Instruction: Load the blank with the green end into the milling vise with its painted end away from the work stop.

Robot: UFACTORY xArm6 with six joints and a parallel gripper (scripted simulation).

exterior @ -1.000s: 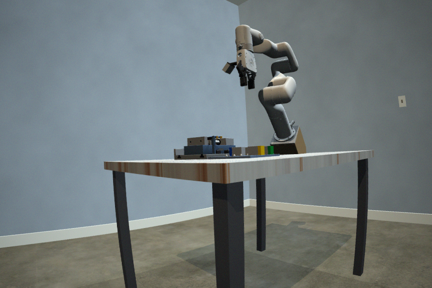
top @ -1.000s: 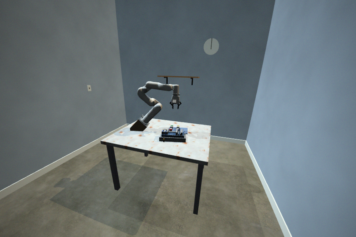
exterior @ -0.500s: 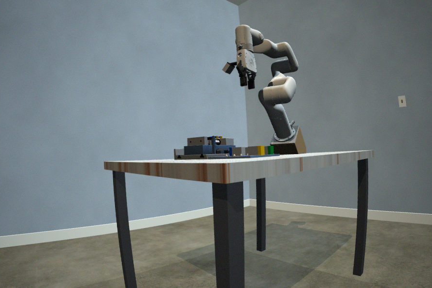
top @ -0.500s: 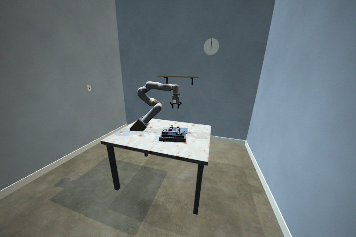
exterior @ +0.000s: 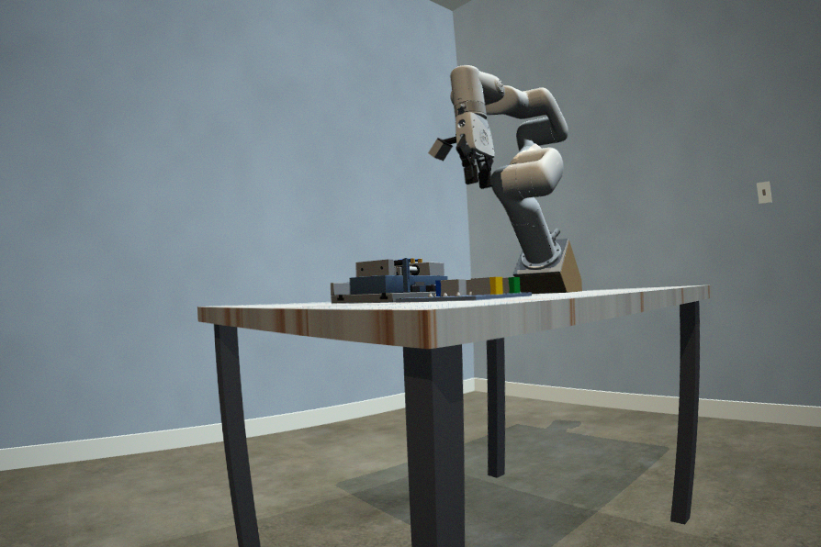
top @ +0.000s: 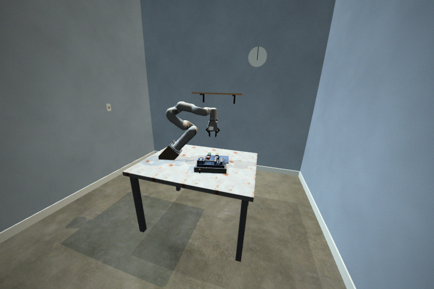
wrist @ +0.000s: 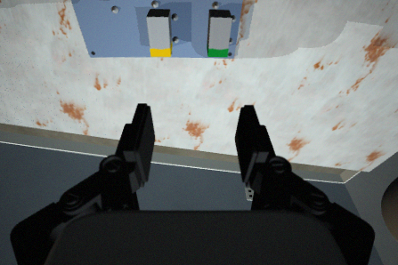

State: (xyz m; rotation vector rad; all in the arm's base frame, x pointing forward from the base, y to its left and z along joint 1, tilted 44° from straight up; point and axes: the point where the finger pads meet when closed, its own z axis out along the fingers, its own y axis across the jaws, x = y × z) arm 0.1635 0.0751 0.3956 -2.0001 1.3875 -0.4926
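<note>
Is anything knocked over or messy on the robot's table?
Nothing stands out. The green-ended blank and the yellow-ended blank lie straight, side by side, on the blue infeed plate. The gripper hangs open, high above the table.

Work table: surface and items resting directly on it

I see a square table [top: 149, 171] on four dark legs, its pale top mottled with rust-coloured stains and its edge band streaked brown in the exterior view. Three things rest directly on the top. The wedge-shaped arm pedestal [top: 165, 154] sits near the back left corner as the top view shows it. The dark raised plate [top: 209, 169] that carries the vise lies near the middle of the top. The blue infeed plate [wrist: 116, 36] lies flat just beside it, on the side toward the table's far edge. From the wrist view I see the table's far edge [wrist: 209, 160] below the fingers.
</note>
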